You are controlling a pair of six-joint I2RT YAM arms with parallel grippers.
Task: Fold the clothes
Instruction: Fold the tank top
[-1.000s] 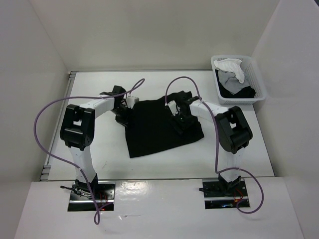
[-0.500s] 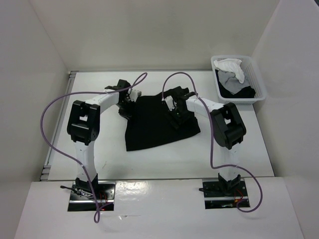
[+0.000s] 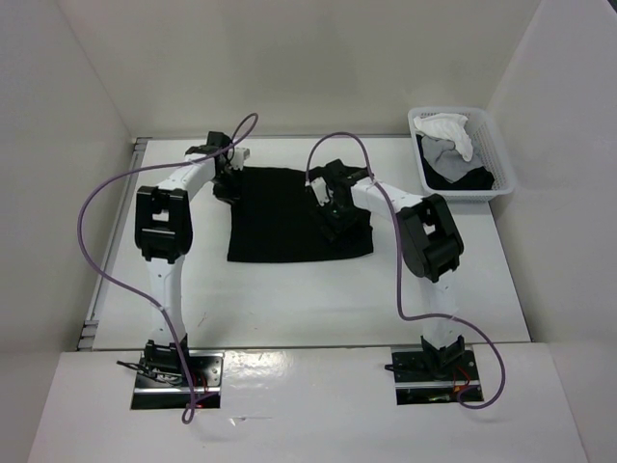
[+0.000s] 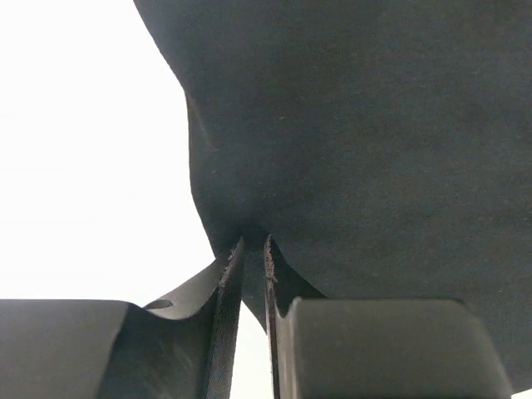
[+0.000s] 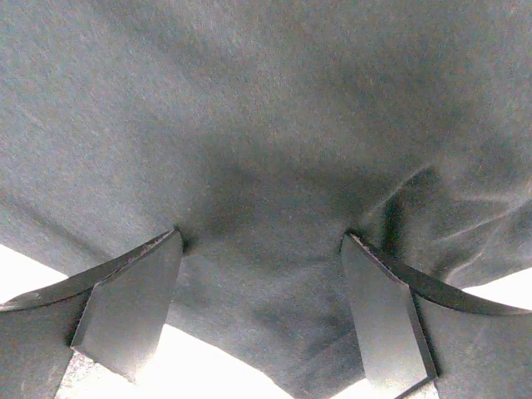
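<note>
The clothes, a plain black top, lie spread in a rough rectangle on the white table, towards its far side. My left gripper is at the top's left edge. In the left wrist view it is slightly open, pressing on the black fabric, which lies flat beneath the narrow jaws. My right gripper is over the top's right half. In the right wrist view it stands open, its wide-set fingertips pressing down on the fabric.
A white plastic basket stands at the back right, holding a white garment, a grey one and some dark cloth. White walls enclose the table on three sides. Purple cables loop off both arms.
Both arms have reached farther back and to the left, dragging the black top with them. It now lies squarer and closer to the far wall.
</note>
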